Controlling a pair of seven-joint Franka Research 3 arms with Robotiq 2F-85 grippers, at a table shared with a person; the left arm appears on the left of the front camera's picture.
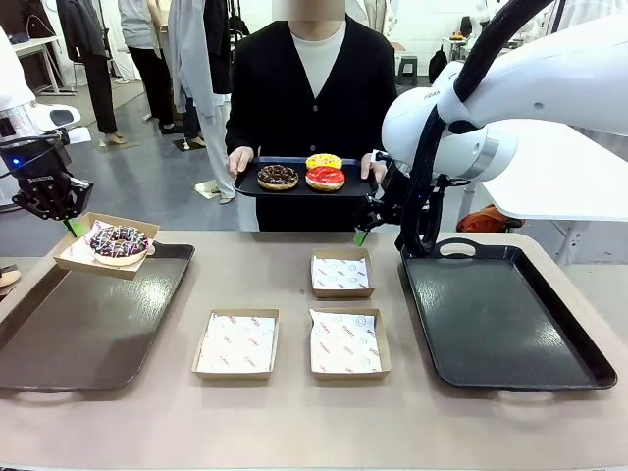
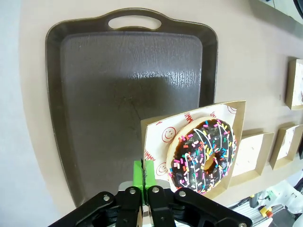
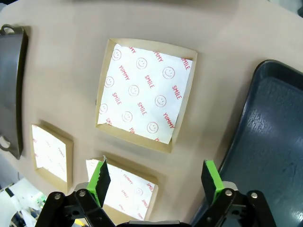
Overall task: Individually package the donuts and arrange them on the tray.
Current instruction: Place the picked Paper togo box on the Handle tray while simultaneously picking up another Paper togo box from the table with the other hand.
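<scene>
My left gripper point(image 1: 71, 226) is shut on the edge of a paper-lined cardboard box point(image 1: 90, 257) holding the sprinkled chocolate donut point(image 1: 120, 242), lifted over the far corner of the left tray point(image 1: 88, 334). In the left wrist view the green pads point(image 2: 143, 172) pinch the box corner beside that donut point(image 2: 203, 156). A person holds a small black tray point(image 1: 245, 186) with the dark chocolate donut point(image 1: 278, 177), the yellow donut point(image 1: 324, 161) and the red donut point(image 1: 325, 178). My right gripper point(image 1: 363, 234) hangs open above an empty lined box point(image 3: 147, 94).
Three empty lined boxes lie mid-table: far point(image 1: 341, 272), near left point(image 1: 236, 343), near right point(image 1: 345, 343). A dark tray point(image 1: 500, 314) with handles lies at the right. The left tray's floor point(image 2: 118, 94) is bare.
</scene>
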